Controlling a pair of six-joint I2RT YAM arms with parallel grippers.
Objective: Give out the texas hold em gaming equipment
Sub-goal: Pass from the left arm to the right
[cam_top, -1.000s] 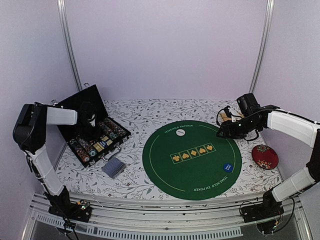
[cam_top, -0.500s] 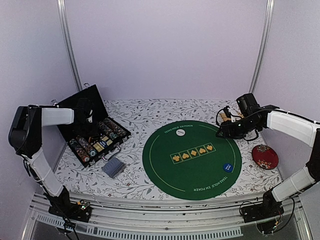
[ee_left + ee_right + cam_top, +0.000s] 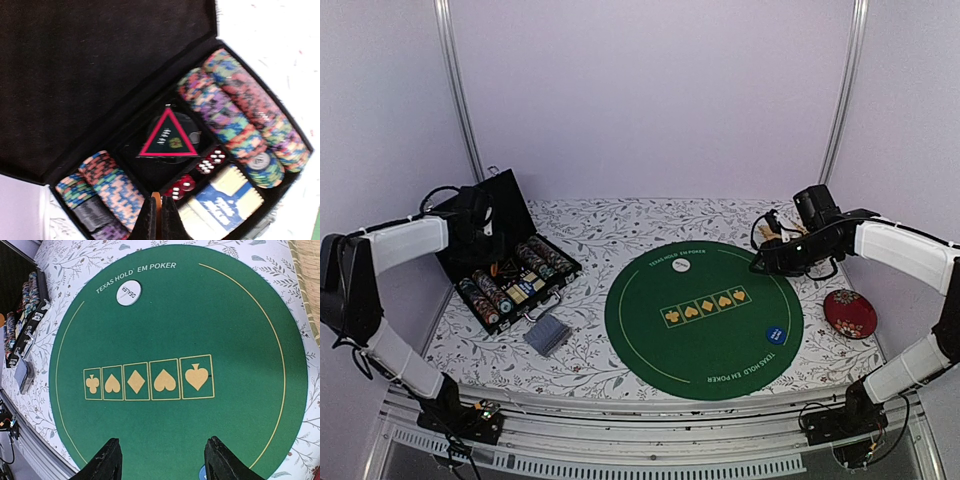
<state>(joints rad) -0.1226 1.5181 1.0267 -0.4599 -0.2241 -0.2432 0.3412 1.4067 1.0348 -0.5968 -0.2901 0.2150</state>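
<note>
Left claw (image 3: 159, 216) has its jaws pressed together above the open black case (image 3: 508, 255), which stands well to the left of the round green mat (image 3: 705, 318); a thin orange sliver shows at the tips, and what it is cannot be told. Under that claw the case holds striped chip rows (image 3: 235, 120), red dice (image 3: 183, 187), a blue-and-white box (image 3: 227, 202) and a red-edged triangle (image 3: 169, 136) lying on a dark round thing. Right claw (image 3: 163, 449) hangs over the mat's right part with its jaws standing wide apart and nothing between them. A white dealer disc (image 3: 128, 292) lies on the mat near its far edge, beside the printed lettering, and a blue disc (image 3: 776, 334) lies on the mat near its right edge. A grey-blue deck of cards (image 3: 547, 334) sits on the flowered cloth between the mat's left edge and the case, just off the case's near corner. A red patterned cushion (image 3: 850, 313) rests just off the mat's right edge
</note>
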